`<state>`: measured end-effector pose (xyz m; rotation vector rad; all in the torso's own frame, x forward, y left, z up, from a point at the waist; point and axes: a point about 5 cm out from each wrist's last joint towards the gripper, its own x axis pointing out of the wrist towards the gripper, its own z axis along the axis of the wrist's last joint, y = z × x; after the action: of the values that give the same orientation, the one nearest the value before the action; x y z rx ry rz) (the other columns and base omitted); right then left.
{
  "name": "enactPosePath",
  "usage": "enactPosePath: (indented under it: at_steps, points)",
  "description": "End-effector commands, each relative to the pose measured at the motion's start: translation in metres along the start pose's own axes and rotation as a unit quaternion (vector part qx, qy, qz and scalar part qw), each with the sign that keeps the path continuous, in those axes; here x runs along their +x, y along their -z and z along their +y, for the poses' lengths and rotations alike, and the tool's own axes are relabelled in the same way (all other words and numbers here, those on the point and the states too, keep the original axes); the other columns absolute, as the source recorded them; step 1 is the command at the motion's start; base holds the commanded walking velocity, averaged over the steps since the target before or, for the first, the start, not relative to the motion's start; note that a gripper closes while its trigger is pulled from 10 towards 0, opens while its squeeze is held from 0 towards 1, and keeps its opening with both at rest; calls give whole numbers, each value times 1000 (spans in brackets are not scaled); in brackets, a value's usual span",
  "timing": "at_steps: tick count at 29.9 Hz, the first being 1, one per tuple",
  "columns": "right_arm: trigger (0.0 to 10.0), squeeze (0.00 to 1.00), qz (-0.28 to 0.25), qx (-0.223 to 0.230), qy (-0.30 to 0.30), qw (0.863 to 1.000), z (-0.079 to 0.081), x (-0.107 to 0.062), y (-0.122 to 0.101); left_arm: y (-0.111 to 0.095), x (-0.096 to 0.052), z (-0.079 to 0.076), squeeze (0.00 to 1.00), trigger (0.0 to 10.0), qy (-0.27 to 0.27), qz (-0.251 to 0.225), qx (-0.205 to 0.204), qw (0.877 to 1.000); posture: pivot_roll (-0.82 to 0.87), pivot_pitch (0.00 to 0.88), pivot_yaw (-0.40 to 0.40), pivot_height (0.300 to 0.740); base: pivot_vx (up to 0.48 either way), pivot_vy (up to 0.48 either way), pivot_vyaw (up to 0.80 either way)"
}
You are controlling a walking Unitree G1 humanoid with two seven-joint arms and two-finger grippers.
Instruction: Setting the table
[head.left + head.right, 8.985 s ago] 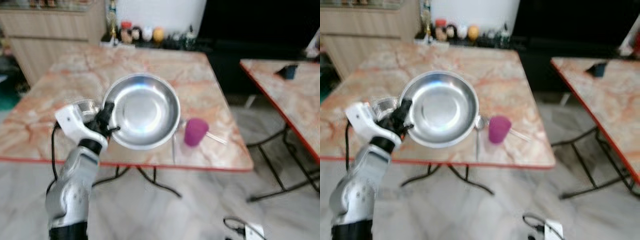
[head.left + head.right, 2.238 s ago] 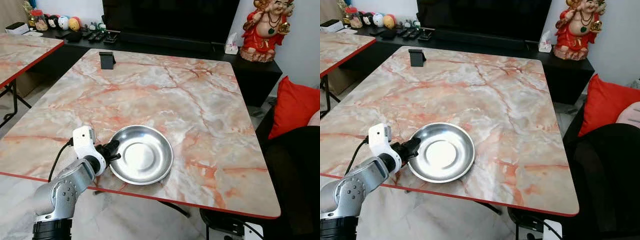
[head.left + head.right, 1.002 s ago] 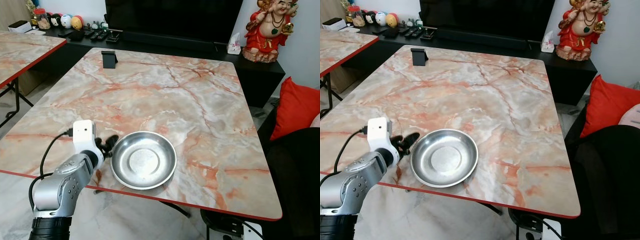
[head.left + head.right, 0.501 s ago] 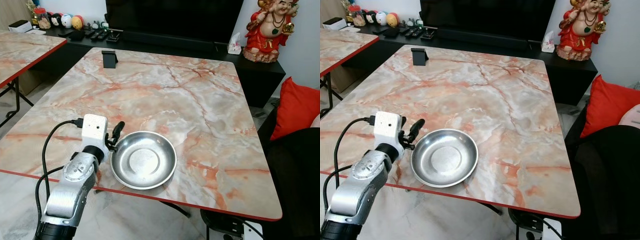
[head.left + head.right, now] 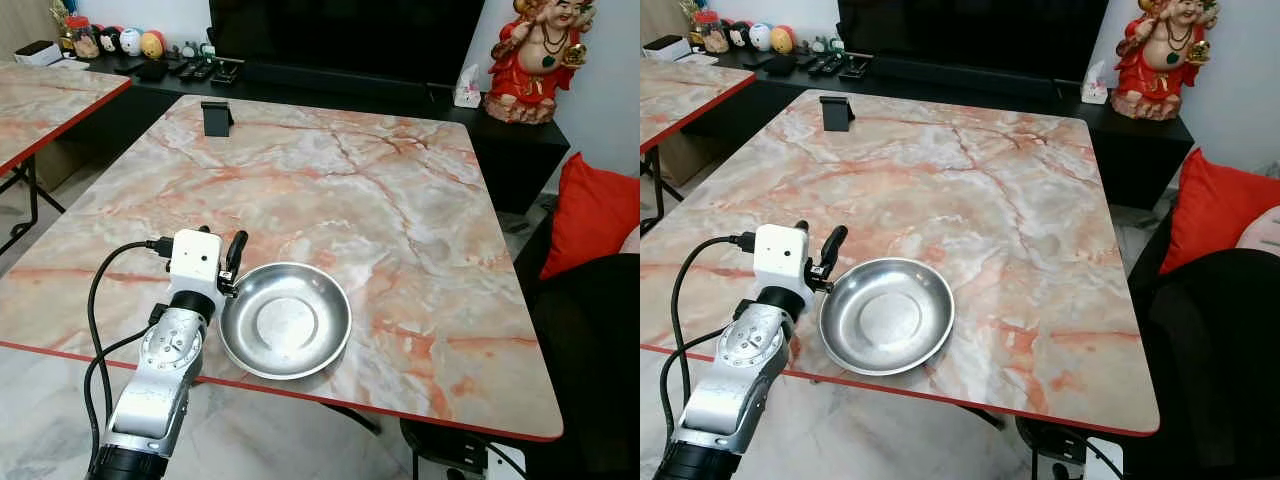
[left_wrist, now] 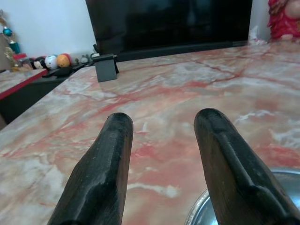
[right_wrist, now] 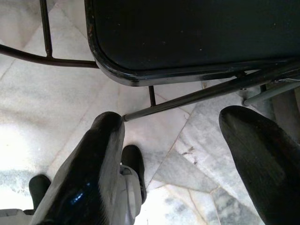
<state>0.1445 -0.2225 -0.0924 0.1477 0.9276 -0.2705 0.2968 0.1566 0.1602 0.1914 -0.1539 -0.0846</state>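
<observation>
Bowl (image 5: pixel 286 321) sits on table (image 5: pixel 400 210) at lower centre near the front edge; left gripper (image 5: pixel 232 262) fingers apart, empty, just beside rim — a nudge could slide it off

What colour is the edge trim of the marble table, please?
Red, clearest in the left eye view.

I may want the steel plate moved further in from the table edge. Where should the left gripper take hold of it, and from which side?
Probably the raised rim on the robot's left side of the steel plate. The plate lies flat on the marble table, shallow and smooth, so the upturned edge is all there is to pinch. The left gripper is beside that rim, its fingers open, so it could come in low from that side.
</observation>
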Motion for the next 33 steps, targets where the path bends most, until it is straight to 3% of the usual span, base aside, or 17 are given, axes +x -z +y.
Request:
enactPosePath:
  at_steps: [1, 12, 16, 33]
  points:
    - [10000, 0, -2, 12, 10, 1000, -3, -1, 2, 0, 2, -2, 0, 10000, -1, -4, 1, 1000, 85, 0, -40, 740, 0, 0, 0]
    - [10000, 0, 5, -2, 5, 1000, -2, -1, 4, 1, 3, -3, 0, 10000, 4, -13, -29, 999, 85, 0, -35, 740, 0, 0, 0]
    - [10000, 0, 5, -3, 8, 1000, -3, -1, 4, -3, 1, -4, 0, 10000, 4, -26, -22, 999, 88, 0, -36, 740, 0, 0, 0]
    - [10000, 0, 5, -7, 6, 1000, -2, -2, 6, -7, 5, 4, 0, 10000, -4, -37, -18, 999, 102, 0, -36, 740, 0, 464, 0]
